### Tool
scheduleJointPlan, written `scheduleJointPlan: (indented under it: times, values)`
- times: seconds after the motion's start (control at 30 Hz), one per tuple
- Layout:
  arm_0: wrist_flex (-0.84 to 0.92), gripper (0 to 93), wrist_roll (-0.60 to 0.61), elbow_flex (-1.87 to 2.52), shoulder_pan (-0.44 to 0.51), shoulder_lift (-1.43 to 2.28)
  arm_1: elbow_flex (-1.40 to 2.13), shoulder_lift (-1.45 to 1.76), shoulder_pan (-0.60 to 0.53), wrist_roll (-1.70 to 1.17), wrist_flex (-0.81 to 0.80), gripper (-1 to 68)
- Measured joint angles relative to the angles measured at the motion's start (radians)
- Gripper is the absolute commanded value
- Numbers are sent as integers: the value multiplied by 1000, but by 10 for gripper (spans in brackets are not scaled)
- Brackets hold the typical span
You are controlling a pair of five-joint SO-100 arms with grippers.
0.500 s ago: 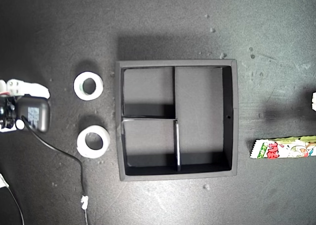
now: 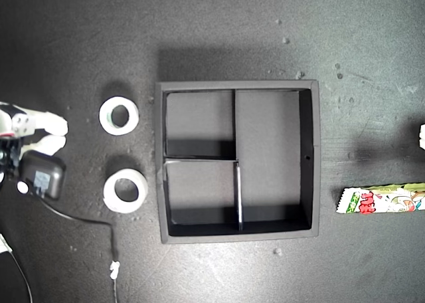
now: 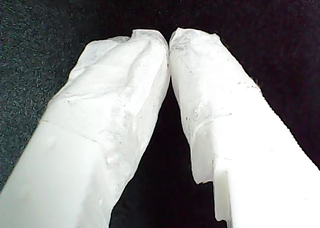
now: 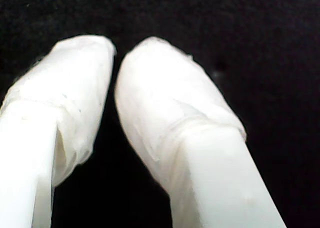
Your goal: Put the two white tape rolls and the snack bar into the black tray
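At nine o'clock of the black tray (image 2: pixel 315 157) in the exterior view, an arm (image 2: pixel 41 173) has swung lower beside the untouched two white tape rolls (image 2: pixel 105 115); first gripper (image 3: pixel 169 38) and second gripper (image 4: pixel 115 53) fingers together, empty; nothing loaded yet.

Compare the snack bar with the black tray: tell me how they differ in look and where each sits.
The snack bar is long, narrow and bright yellow-green with red lettering; the black tray is square, matte and dark. The snack bar runs off the exterior view's right edge, while the black tray sits whole near the middle. The black tray has three empty compartments; the snack bar lies outside them, apart from its wall. Both rest on the same dark surface.
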Motion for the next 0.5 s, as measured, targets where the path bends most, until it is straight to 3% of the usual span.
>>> scheduleJointPlan:
  times: [0.13,0.33,0.5]
  values:
    - [0,12,-48,0,0,0,0,0,8,0,-60,-2]
    - [0,14,-216,0,-20,0,0,0,-8,0,-391,-2]
    - [-5,2,-264,0,-40,0,0,0,21,199,-360,-3]
